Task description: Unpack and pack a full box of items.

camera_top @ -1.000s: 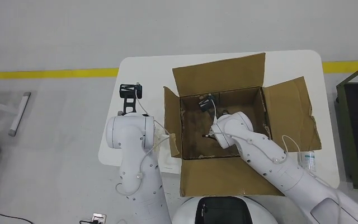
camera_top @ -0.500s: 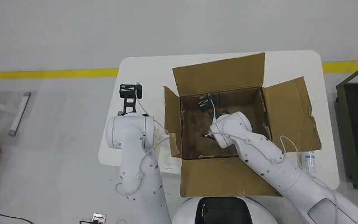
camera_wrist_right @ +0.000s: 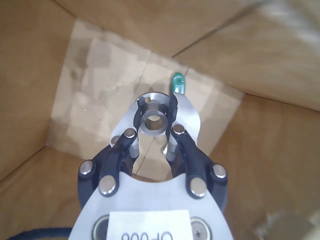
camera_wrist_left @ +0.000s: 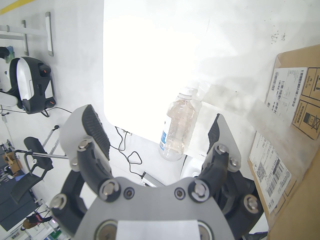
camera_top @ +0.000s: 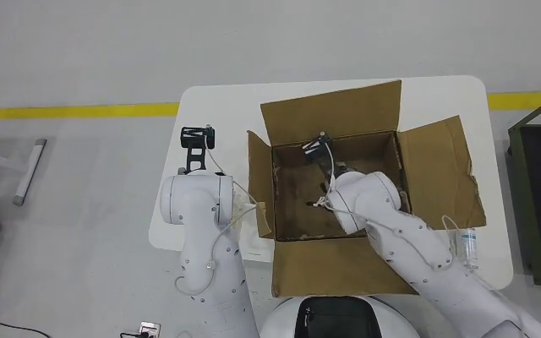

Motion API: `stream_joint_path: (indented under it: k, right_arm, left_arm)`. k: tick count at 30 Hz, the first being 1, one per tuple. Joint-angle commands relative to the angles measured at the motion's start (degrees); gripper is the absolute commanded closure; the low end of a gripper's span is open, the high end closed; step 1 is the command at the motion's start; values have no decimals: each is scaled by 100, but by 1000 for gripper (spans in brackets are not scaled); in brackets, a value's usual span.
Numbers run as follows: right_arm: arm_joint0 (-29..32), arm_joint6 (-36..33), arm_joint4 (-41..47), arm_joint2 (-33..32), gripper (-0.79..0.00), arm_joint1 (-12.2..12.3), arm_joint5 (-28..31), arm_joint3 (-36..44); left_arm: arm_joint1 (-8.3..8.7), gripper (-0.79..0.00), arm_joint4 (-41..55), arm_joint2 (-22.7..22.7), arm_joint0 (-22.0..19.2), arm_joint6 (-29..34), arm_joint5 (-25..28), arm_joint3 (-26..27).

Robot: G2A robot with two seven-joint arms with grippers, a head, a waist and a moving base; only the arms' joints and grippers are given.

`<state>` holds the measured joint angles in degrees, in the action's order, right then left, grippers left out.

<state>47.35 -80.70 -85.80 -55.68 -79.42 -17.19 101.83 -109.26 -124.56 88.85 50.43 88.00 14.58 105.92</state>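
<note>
White tabletop (camera_top: 221, 108) on a grey floor crossed by a yellow line (camera_top: 84, 111). It carries an open cardboard box (camera_top: 334, 110) with its flaps folded outward.

Right gripper (camera_wrist_right: 153, 116): inside the box, above its bottom, clenched on a metal flanged bushing (camera_wrist_right: 153, 124). The steel hub is pinched between both fingers, with its bore facing the wrist camera. Just beyond the bushing shows a small green-coated tip (camera_wrist_right: 178, 83); what it belongs to cannot be told. Seen from above, the right gripper (camera_top: 317, 150) sits near the middle of the box, and its arm enters over the box's near right corner.

Left gripper (camera_wrist_left: 155, 131): outside the box, to its left, released, with the jaws spread wide over a clear plastic bottle. From above, the left gripper (camera_top: 197, 135) lies level with the box's middle and well apart from it.

That bottle (camera_wrist_left: 178, 128) rests near the tabletop's rounded corner, apart from the box's labelled outer wall. A second clear bottle (camera_top: 467, 245) rests on the tabletop just in front of the box's right flap.
</note>
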Motion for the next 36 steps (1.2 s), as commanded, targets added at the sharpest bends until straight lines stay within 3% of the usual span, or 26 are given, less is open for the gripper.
stream_joint_path:
  k: [1, 5, 10, 22, 30, 36]
  right_arm:
    - [285, -128, -84, -381, 0, 63, 75, 838]
    - [855, -351, -219, -1194, 0, 173, 277, 2252]
    - [1472, -417, -230, -2240, 0, 251, 387, 3282]
    - [2033, 54, 337, -4402, 0, 326, 480, 3282]
    - [2801, 45, 913, -5692, 0, 357, 621, 3282]
    - [3404, -91, 1082, -6073, 0, 358, 707, 3282]
  left_arm:
    - [0, -785, 0, 0, 0, 0, 0, 0]
    - [0, -785, 0, 0, 0, 0, 0, 0]
    - [0, -785, 0, 0, 0, 0, 0, 0]
    - [0, -785, 0, 0, 0, 0, 0, 0]
    - [0, -785, 0, 0, 0, 0, 0, 0]
    - [0, -785, 0, 0, 0, 0, 0, 0]
